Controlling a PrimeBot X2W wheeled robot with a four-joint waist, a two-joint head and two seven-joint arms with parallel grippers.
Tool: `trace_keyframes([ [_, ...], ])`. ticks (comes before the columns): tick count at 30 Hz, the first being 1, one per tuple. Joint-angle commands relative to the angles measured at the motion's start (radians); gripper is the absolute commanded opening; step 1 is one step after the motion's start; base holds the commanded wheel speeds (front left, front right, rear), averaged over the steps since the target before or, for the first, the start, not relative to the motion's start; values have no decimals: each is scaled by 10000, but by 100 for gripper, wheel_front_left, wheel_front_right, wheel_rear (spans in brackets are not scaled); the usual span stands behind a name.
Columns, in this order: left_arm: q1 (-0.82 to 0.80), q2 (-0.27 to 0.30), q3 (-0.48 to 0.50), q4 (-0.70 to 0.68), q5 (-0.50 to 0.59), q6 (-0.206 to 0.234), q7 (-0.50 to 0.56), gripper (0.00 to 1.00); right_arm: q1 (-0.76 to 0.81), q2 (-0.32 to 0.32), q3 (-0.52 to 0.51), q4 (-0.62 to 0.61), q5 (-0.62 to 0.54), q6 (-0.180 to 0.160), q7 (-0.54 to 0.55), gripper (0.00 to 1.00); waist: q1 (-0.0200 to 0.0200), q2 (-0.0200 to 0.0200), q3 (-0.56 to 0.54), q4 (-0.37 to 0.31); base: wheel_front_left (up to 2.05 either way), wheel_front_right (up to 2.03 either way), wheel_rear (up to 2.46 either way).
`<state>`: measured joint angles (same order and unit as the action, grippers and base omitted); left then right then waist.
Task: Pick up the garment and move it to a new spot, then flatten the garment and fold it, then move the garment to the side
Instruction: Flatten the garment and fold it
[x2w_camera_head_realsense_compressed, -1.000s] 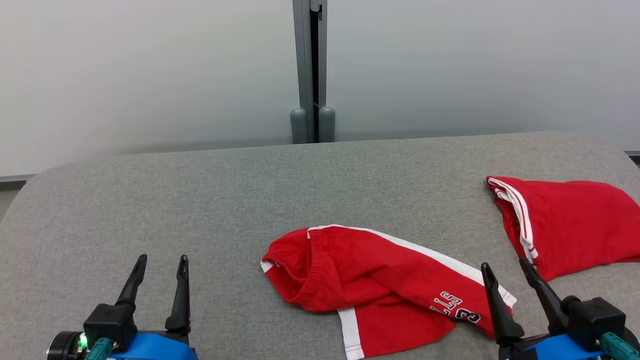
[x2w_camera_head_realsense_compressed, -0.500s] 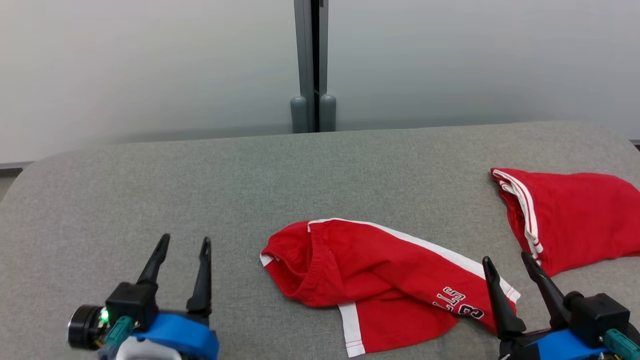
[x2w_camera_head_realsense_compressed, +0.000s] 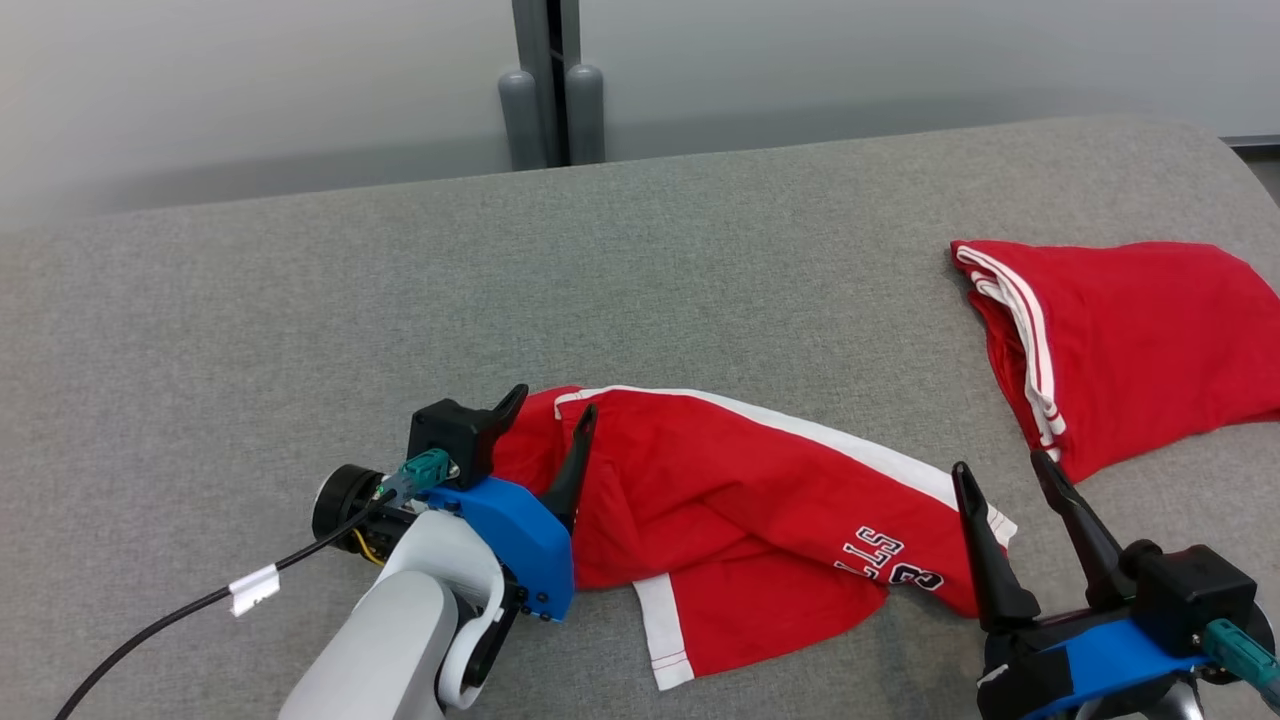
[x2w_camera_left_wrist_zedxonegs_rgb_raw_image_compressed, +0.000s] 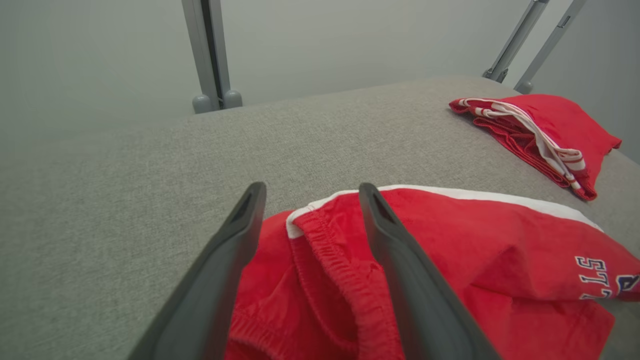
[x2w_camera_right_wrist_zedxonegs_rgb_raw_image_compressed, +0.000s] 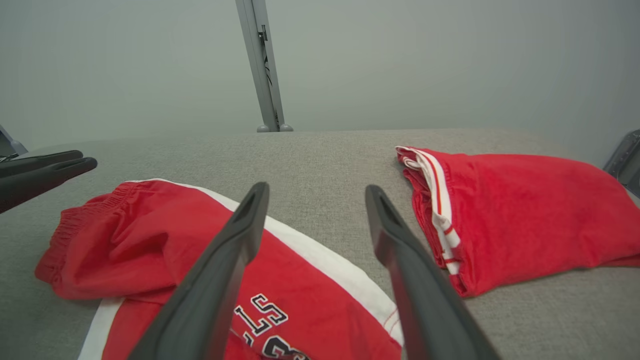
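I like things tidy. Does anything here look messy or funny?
The shorts in the middle of the table lie crumpled: waistband bunched, one leg poking out from under the other. The folded garment on the right looks neat. The left pincer is open at the waistband.

Dark letters (x2w_camera_right_wrist_zedxonegs_rgb_raw_image_compressed: 261, 312), white edge, on red shorts (x2w_camera_right_wrist_zedxonegs_rgb_raw_image_compressed: 165, 235), near leg hem. My right wrist view: I read "ST". Below, big number (x2w_camera_right_wrist_zedxonegs_rgb_raw_image_compressed: 280, 346), maybe starts with 3. Rest cut off. No other words I can read.

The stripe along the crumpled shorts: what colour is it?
The stripe is white, on red shorts; it shows best in the head view.
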<state>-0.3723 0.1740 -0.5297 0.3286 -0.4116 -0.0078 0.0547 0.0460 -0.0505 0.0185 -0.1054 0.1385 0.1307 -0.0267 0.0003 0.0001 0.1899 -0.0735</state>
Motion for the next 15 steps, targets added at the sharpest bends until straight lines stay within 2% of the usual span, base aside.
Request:
trace_keyframes([
  [1,-271,-57,-22,477,-129,-112,263,100,-159,-4,-20,57,57,0,-122,100,-3,-1,87,-107,0,0,0],
  [4,-470,-216,-98,1120,-413,-366,601,100,-246,-2,-46,153,131,0,-216,100,-3,-1,163,-213,0,0,0],
  [9,-582,-342,-101,2019,-800,-516,1200,98,-369,-4,9,333,209,0,-345,100,-3,-1,213,-323,0,0,0],
  [10,-633,-337,-139,2123,-815,-587,1187,51,-396,-4,25,358,229,0,-366,100,-3,-1,216,-345,0,0,0],
  [11,-672,-339,-196,2172,-853,-687,1118,31,-405,-5,23,383,244,0,-395,100,-3,-1,213,-356,0,0,0],
  [12,-711,-329,-264,2170,-828,-767,992,0,-407,-5,8,398,248,0,-405,100,-3,-1,209,-352,0,0,0],
  [15,-823,-126,-455,2087,-506,-874,444,0,-346,-4,-57,459,269,0,-452,100,-3,-1,130,-296,0,0,0],
])
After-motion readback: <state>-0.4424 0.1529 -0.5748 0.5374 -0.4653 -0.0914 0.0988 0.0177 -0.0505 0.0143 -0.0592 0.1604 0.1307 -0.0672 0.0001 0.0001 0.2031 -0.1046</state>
